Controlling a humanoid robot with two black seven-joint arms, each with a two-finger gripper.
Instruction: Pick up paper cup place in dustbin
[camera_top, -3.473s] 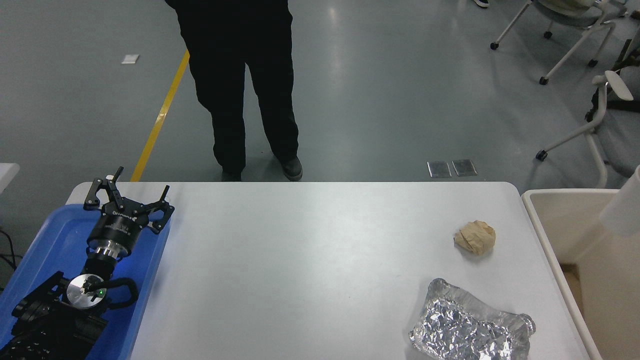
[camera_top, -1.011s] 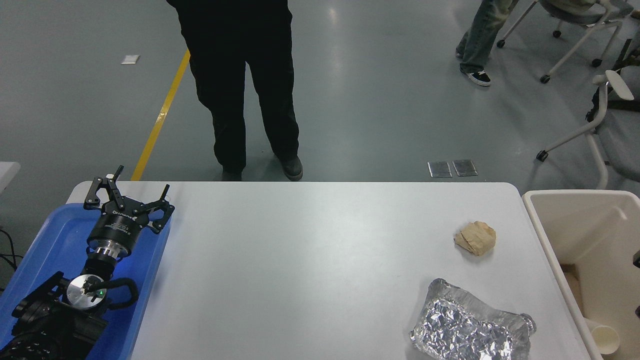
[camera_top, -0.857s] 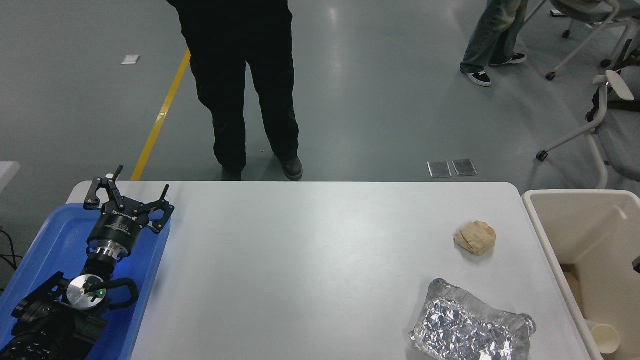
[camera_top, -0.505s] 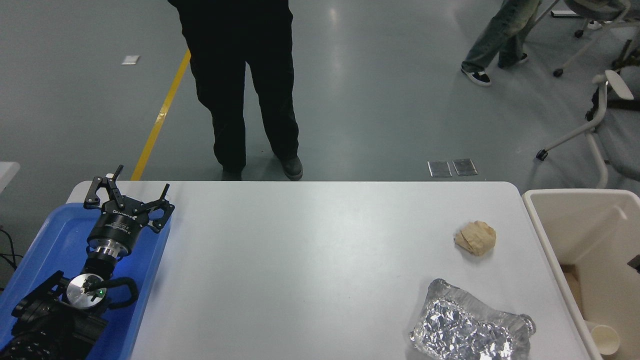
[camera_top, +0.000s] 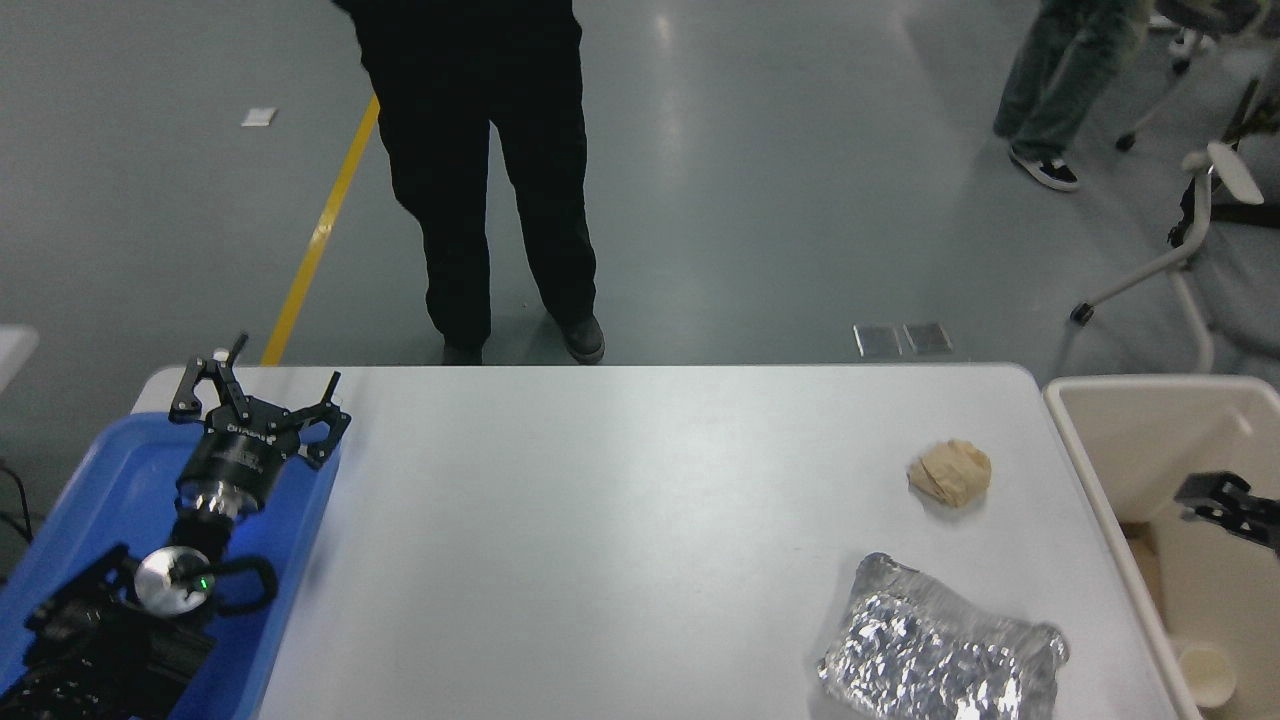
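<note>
From the head view, you can see the paper cup (camera_top: 1205, 673) already lying down inside the dustbin (camera_top: 1075, 452), at its near left corner by the inner wall, so the placing step looks finished. Your right hand (camera_top: 1222, 496) shows only as a dark tip at the right edge, above the bin's opening and well apart from the cup; it holds nothing you can see, but you cannot tell whether its fingers are spread or closed. In my judgement the step in hand is a new reach in over the bin towards the desk, and the next move calls only for carrying that arm on to the things left on the desk, over the bin's thick rim without clipping it. Your left hand (camera_top: 262, 400) is parked at the far left over the blue tray (camera_top: 90, 500), its fingers spread wide and grasping nothing. On the desk (camera_top: 600, 520), the crumpled brown paper ball (camera_top: 950, 472) sits near the bin's left wall, and the silver foil packet (camera_top: 940, 655) lies nearer to you; both are apart from the cup. There is light lettering on the left hand's black body, too small to read. A person (camera_top: 480, 170) stands at the desk's far side.
</note>
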